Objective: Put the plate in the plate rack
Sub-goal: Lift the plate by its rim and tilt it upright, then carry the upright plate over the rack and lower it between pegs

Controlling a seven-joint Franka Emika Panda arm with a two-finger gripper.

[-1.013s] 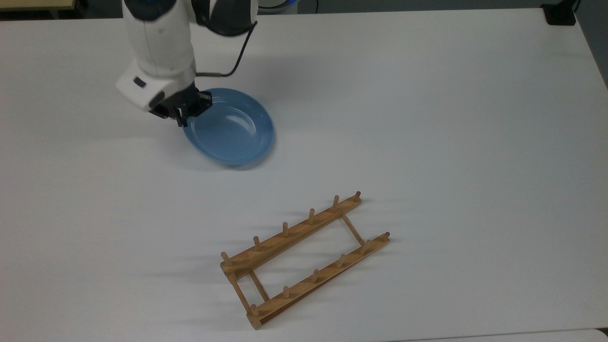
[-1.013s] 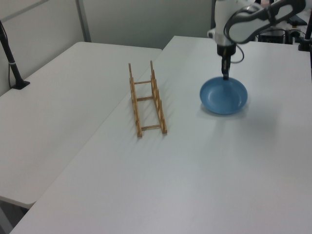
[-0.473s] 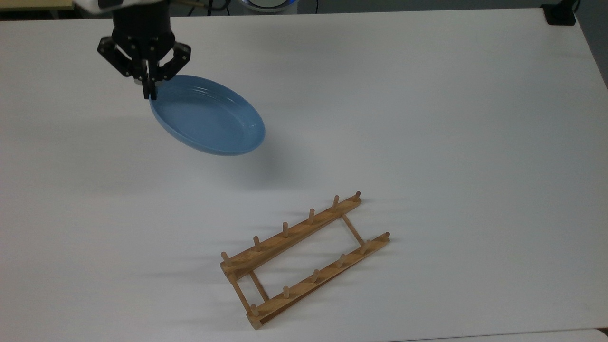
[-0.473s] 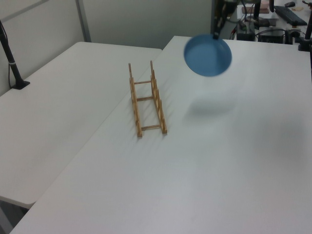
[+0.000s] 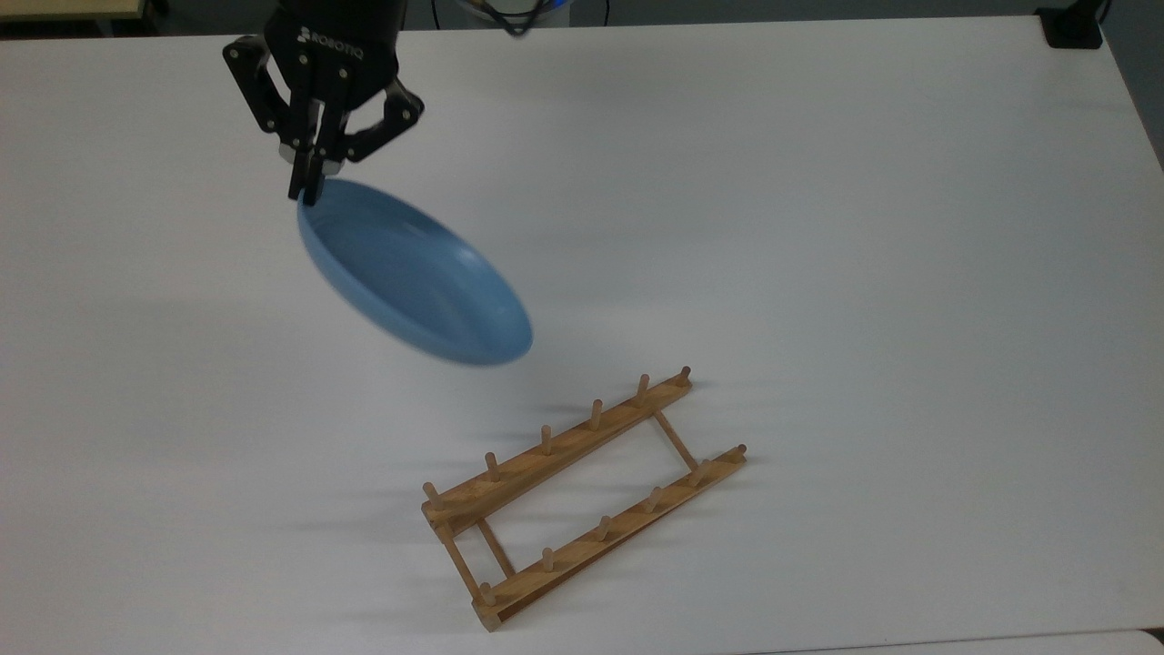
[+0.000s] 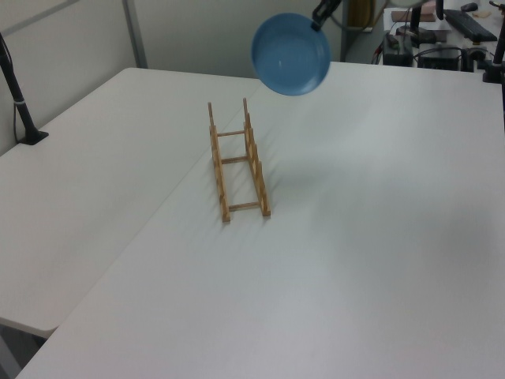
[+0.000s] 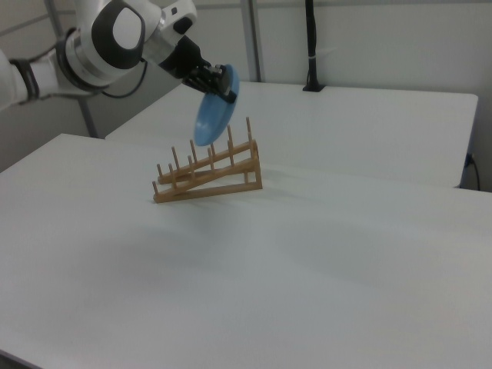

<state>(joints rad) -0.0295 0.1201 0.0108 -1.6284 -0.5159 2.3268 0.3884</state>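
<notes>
Top view first: the gripper point(image 5: 307, 186) is clamped on the rim of the plate point(image 5: 414, 277), fingers pinched together on its upper-left edge. The plate hangs off the fingertips, tilted steeply, running down and toward the top view's right from the grip point. It's up in the air, clear of the table point(image 5: 818, 227). The rack point(image 5: 582, 496) sits flat on the table lower down in the frame, apart from the plate, with every peg slot free. Nothing lies between plate and rack. A dark clamp base point(image 5: 1071, 27) sits at the far corner on the top view's right, well out of the way.

Left view: the plate point(image 6: 290, 54) is almost face-on, a round blue disc held high above the table, with the gripper point(image 6: 319, 17) grabbing its upper-right edge. The rack point(image 6: 239, 162) stands below it and toward the left view's left. A black post point(image 6: 16, 91) stands clamped at the left view's far left on a second table point(image 6: 87, 181).

Right view: the plate point(image 7: 215, 108) is seen nearly edge-on, standing close to upright, with the gripper point(image 7: 223, 91) pinching its top edge. It overlaps the rack's point(image 7: 207, 173) pegs in the frame, but I can't tell here whether it's right over them. Another black post point(image 7: 311, 46) is at the back.
</notes>
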